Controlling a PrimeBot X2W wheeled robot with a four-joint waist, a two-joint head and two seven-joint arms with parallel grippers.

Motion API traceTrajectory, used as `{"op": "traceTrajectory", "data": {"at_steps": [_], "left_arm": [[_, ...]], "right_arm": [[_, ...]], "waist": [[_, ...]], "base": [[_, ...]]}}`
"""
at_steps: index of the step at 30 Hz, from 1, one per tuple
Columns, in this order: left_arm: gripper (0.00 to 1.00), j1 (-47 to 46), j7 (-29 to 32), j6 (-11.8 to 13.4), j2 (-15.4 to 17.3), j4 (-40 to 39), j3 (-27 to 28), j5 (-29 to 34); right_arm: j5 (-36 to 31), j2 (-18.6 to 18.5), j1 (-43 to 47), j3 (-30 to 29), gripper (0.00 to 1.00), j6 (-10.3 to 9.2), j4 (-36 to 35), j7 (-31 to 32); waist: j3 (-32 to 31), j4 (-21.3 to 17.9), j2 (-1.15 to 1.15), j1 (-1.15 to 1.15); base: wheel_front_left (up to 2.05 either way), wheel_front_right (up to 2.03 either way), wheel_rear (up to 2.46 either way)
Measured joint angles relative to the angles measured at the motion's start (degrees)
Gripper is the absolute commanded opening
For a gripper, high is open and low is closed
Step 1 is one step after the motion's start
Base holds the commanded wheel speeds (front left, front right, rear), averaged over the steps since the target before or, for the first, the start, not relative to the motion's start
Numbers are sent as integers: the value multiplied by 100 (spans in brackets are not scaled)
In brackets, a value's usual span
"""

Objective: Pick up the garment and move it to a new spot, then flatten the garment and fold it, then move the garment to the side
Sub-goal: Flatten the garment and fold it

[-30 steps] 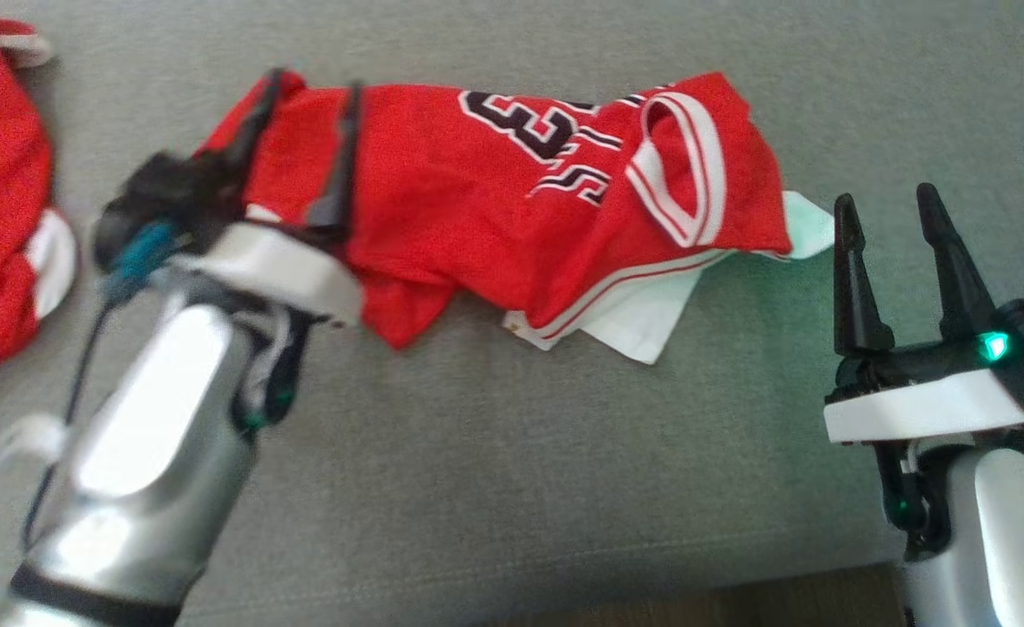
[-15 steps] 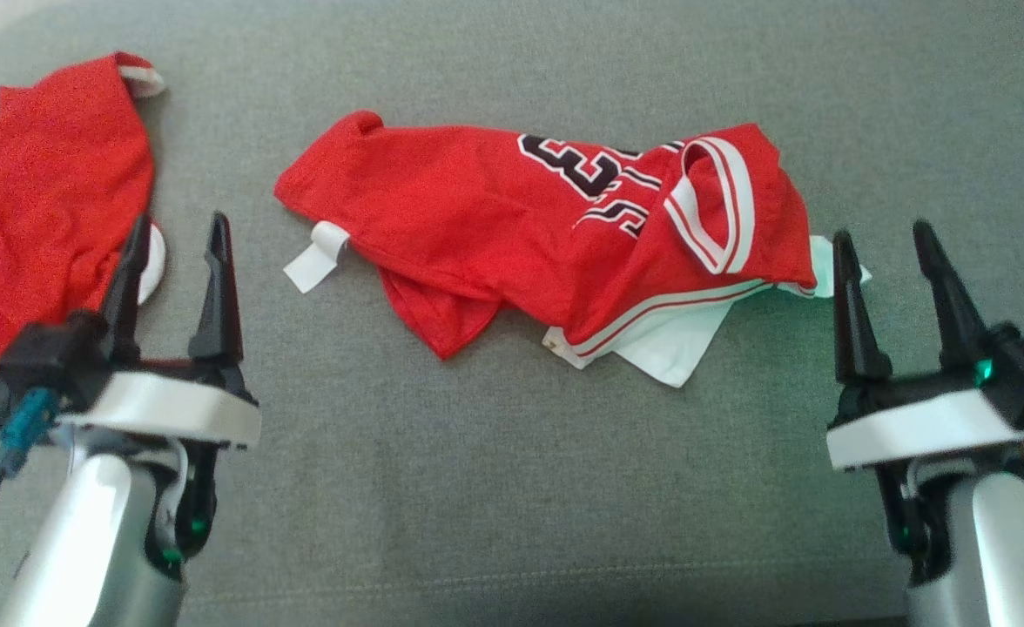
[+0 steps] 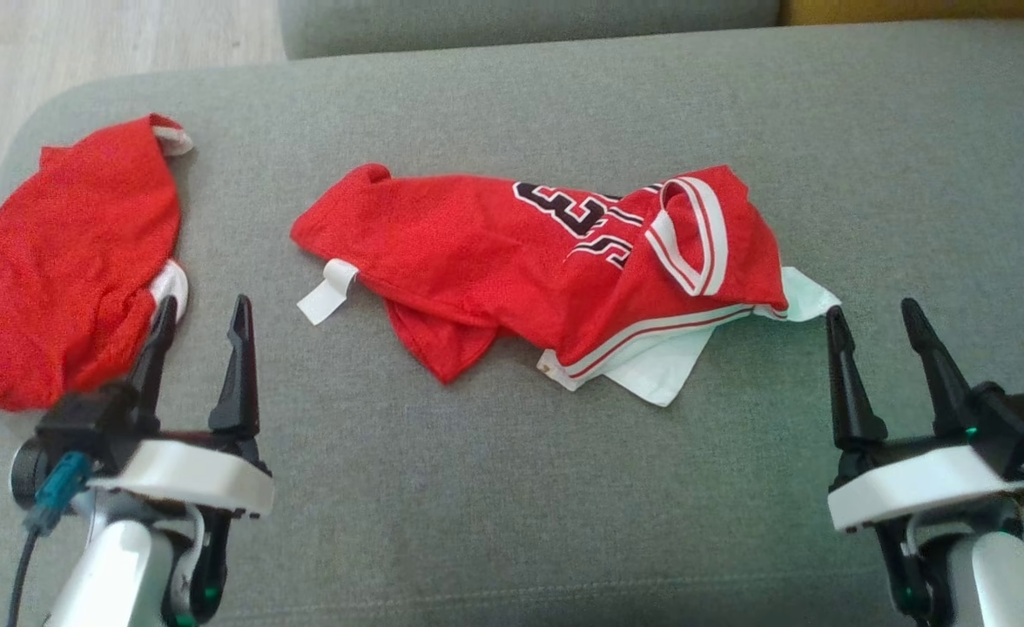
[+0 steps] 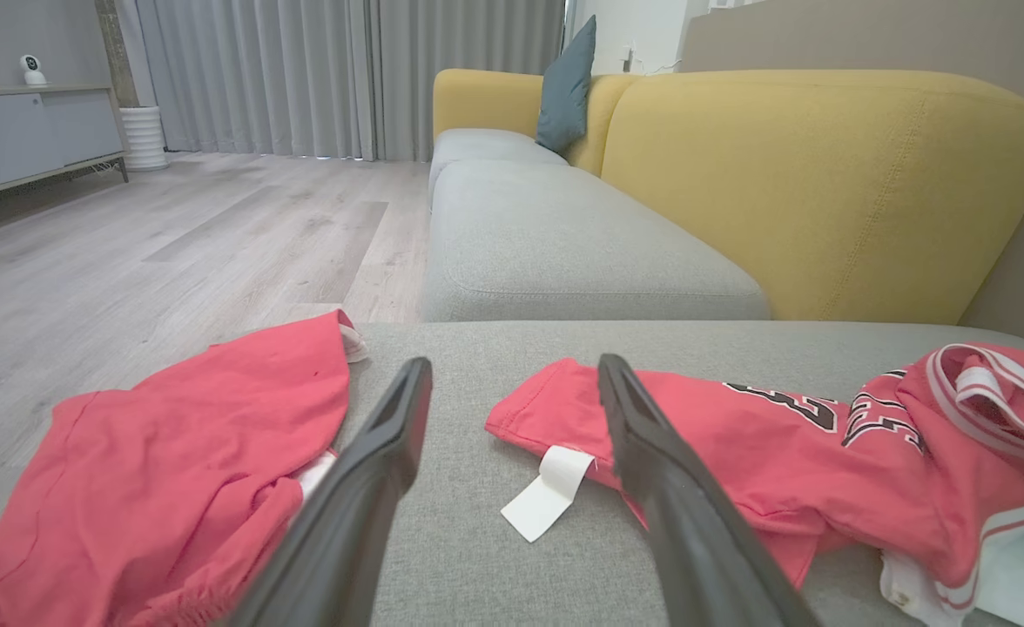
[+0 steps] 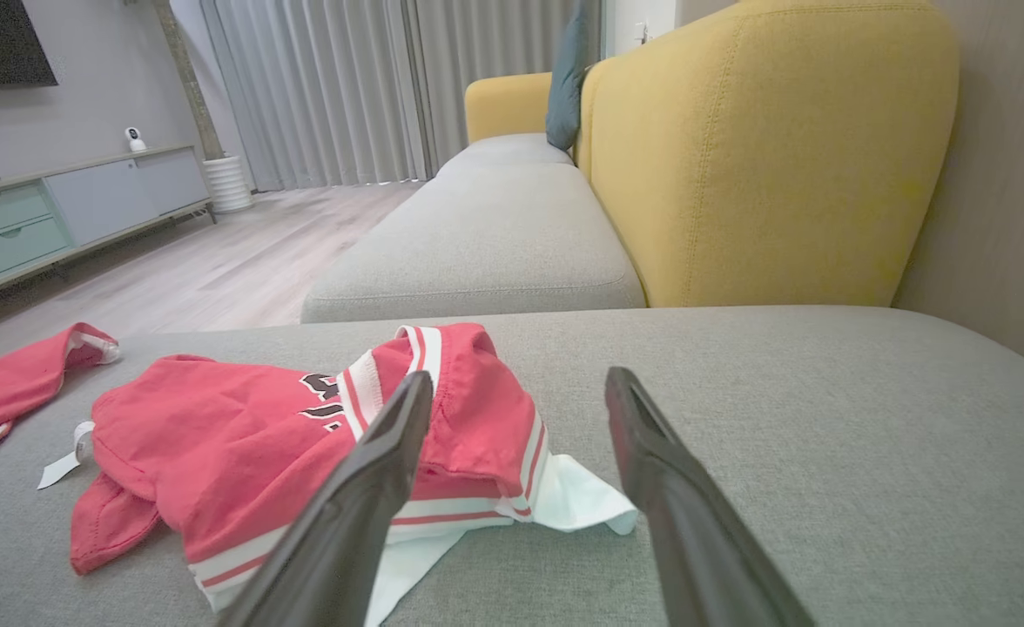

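A second red cloth lies at the far left, near the left tool, which is spread wide and empty; this cloth could be taken by mistake. The garment, a crumpled red jersey, is seen mid-way along the sofa cushion, held by neither tool. If only its top layer is pinched by the wide-open, empty right tool, the white underlayer may be left bunched.
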Motion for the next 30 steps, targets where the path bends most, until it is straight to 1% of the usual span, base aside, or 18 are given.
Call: {"op": "traceTrajectory", "data": {"at_steps": [23, 27, 30], "left_arm": [[100, 36, 0, 3, 1, 49, -58, 53], [100, 30, 1, 3, 1, 30, -102, 51], [100, -18, 1, 3, 0, 9, -111, 51]], "right_arm": [[41, 0, 68, -7, 100, 0, -87, 46], [41, 0, 66, 33, 100, 0, 3, 158], [68, 0, 60, 238, 100, 0, 204, 325]], "waist": [[7, 16, 0, 0], [71, 37, 0, 0], [171, 79, 0, 0]], "base": [[0, 0, 0], [0, 0, 0], [0, 0, 0]]}}
